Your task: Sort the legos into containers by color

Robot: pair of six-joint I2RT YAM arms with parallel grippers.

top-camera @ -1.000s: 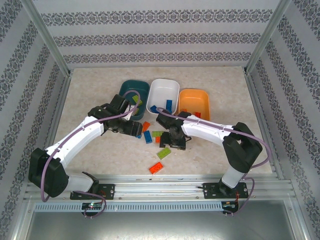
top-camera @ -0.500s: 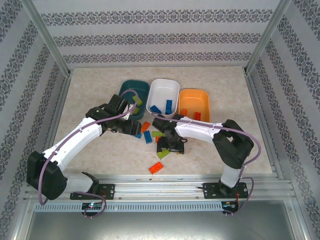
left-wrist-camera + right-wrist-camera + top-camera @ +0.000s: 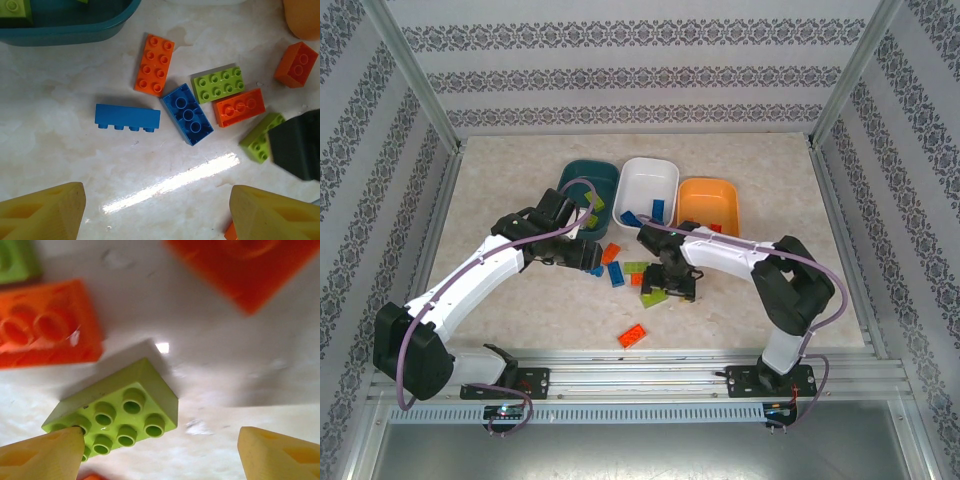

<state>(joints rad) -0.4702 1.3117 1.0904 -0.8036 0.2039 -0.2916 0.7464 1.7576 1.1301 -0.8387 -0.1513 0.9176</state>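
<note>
right hand [image 3: 160, 436] spread wide | lime lego [image 3: 117, 412] beneath | maybe touching

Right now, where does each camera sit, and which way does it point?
Top external: above and behind the arms, looking down on the table; both arms show whole.
Left wrist: on the left arm, facing down at loose bricks; its yellow fingertips show.
Right wrist: on the right arm, close over a lime green brick; its fingertips show.
Shared: top and left wrist views both catch the teal tub.
</note>
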